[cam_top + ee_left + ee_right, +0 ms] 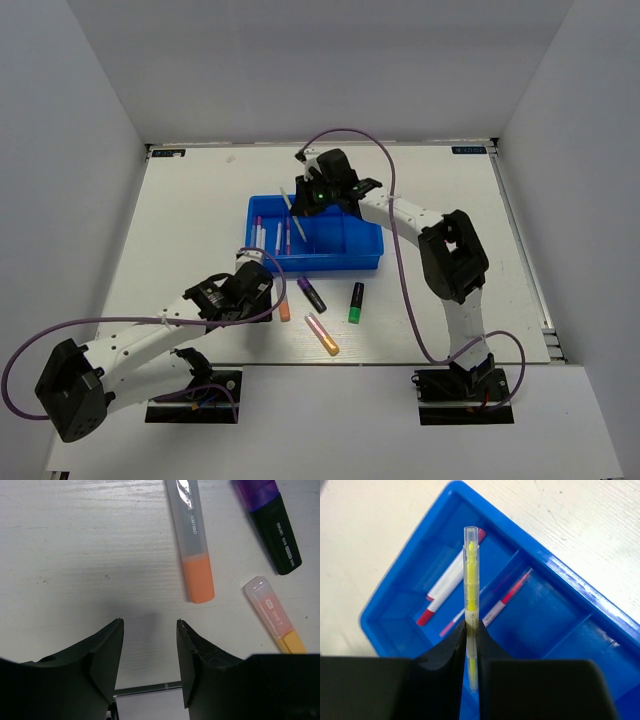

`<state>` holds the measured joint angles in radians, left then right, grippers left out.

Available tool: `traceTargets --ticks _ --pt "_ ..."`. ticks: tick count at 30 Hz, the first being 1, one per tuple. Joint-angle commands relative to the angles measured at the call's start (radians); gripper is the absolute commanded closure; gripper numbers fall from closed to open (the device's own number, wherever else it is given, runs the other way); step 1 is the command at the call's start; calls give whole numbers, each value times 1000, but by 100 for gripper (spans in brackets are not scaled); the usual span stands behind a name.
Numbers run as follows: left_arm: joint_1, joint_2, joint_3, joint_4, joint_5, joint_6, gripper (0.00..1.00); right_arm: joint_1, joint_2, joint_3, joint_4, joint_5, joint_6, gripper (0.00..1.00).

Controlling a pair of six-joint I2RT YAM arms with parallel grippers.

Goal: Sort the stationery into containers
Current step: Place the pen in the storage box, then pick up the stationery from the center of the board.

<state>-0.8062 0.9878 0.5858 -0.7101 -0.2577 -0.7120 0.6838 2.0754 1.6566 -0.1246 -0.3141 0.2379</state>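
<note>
My right gripper [308,205] is shut on a thin yellow pen [471,580] and holds it above the left part of the blue tray [372,262]. The pen sticks out past the fingertips [457,635]. Below it in the tray [560,572] lie a white pen with a red cap [445,590], a pink pen [512,592] and another thin pen. My left gripper [150,622] is open and empty over the bare table. Close to it lie the orange highlighter [192,540], the purple/black one [274,527] and the pink/orange one [272,615].
In the top view the orange [284,310], purple/black [311,294], green/black [356,302] and pink/orange [322,334] highlighters lie in front of the tray. My left gripper [265,288] sits at their left. A purple cable loops over the right arm.
</note>
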Motion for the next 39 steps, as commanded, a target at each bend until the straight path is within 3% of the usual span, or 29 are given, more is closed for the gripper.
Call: traceTargets --ticks 1,12,25,28,31,39 --pt "-10 -3 37 21 -35 -14 43 11 15 2 45 20 -3 84" --pt "-24 77 62 58 -44 -24 43 11 -9 -21 28 17 -14 63" --pt "-83 204 131 101 -83 -38 43 11 -35 -35 -53 60 -46 64" --pt "-85 209 132 101 -90 -38 43 5 -47 -41 -55 53 -49 53" --pt "-87 216 134 107 -101 -35 43 3 -57 -44 -60 46 -52 50" --pt "-85 256 151 119 -123 -29 43 -19 -147 -29 -159 75 -46 55"
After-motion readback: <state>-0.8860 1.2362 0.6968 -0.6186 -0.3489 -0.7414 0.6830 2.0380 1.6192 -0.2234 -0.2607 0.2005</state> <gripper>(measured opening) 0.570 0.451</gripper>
